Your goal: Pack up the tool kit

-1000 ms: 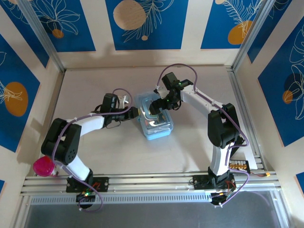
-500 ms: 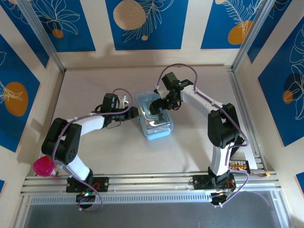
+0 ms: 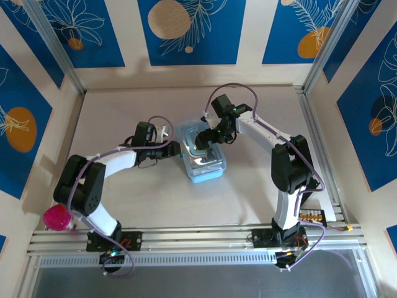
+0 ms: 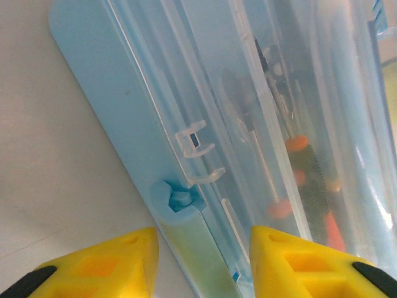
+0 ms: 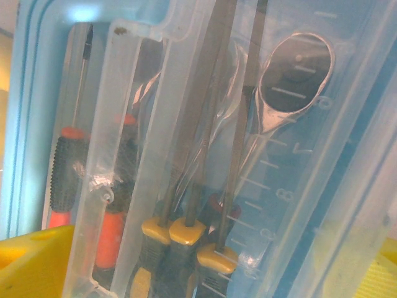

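The tool kit (image 3: 203, 160) is a light-blue case in the middle of the table, with its clear lid down over the tools. Through the lid I see a wrench head (image 5: 296, 77), yellow-capped screwdrivers (image 5: 186, 231) and an orange-and-black handle (image 5: 67, 162). My left gripper (image 3: 176, 149) is at the case's left long edge. Its yellow fingers (image 4: 99, 264) close from both sides on the rim strip by the blue pivot pin (image 4: 178, 198). My right gripper (image 3: 208, 140) hangs wide open just above the lid. One yellow fingertip (image 5: 31, 261) shows at each lower corner of the right wrist view.
A pink cup (image 3: 57, 217) stands at the near left by the left arm's base. A small orange connector block (image 3: 310, 216) sits on the rail at the near right. Bare tabletop (image 3: 155, 198) lies in front of the case.
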Robot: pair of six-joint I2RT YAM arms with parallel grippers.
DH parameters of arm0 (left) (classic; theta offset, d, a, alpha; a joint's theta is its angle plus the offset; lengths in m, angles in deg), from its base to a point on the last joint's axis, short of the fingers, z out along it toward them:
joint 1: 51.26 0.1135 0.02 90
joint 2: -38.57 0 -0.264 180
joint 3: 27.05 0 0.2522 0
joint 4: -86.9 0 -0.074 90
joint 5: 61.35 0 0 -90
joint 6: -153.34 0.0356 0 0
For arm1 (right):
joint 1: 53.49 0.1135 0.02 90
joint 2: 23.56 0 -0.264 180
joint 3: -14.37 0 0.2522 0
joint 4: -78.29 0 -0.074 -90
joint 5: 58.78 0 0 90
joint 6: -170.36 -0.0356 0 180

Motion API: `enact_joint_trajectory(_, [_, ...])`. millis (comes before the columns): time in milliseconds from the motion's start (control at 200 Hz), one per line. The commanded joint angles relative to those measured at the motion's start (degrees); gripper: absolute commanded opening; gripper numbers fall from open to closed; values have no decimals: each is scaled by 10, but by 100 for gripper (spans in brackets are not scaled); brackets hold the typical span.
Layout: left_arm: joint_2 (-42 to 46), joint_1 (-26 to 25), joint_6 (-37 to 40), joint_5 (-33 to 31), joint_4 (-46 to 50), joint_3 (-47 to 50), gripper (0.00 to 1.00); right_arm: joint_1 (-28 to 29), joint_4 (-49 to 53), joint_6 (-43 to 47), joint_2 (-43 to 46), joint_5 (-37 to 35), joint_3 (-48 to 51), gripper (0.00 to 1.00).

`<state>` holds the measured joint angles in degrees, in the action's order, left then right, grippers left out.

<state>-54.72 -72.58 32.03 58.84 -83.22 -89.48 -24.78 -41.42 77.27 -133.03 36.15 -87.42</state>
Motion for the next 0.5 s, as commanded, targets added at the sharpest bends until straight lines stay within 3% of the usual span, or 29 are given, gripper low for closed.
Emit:
enact_joint_trajectory(0, [8, -9, 41, -28, 86, -12, 43, 34, 61, -5, -109, -2, 65, 93])
enact_joint_trajectory(495, [-6, -10, 35, -27, 73, -15, 36, 35, 61, -5, -109, -4, 66, 93])
